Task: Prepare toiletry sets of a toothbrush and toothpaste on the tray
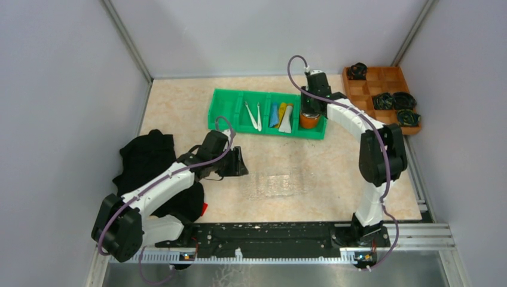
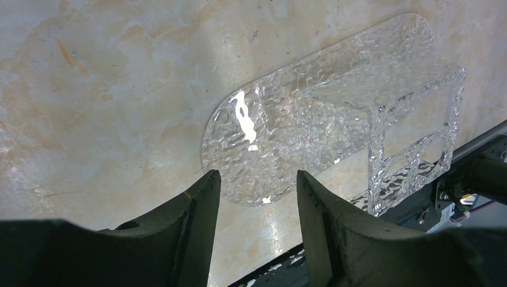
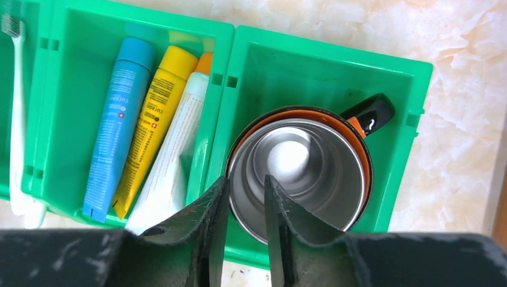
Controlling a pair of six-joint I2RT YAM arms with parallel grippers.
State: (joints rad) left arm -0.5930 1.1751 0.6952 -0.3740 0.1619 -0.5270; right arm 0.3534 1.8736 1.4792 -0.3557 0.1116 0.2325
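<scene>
Two white toothbrushes (image 1: 254, 115) lie in a middle compartment of the green bin (image 1: 224, 110); one shows at the left edge of the right wrist view (image 3: 15, 107). Beside them lie the blue (image 3: 116, 125), yellow (image 3: 149, 119) and white (image 3: 170, 161) toothpaste tubes. The clear tray (image 1: 278, 182) lies empty on the table; it also shows in the left wrist view (image 2: 311, 119). My left gripper (image 2: 257, 173) is open and empty just left of the tray. My right gripper (image 3: 246, 179) is narrowly open over the near-left rim of an orange steel-lined cup (image 3: 317, 161) in the bin's right compartment.
A black cloth (image 1: 152, 161) lies at the left by the left arm. A brown wooden compartmented box (image 1: 391, 75) with black items stands at the back right. A black metal rail (image 1: 269, 236) runs along the near edge.
</scene>
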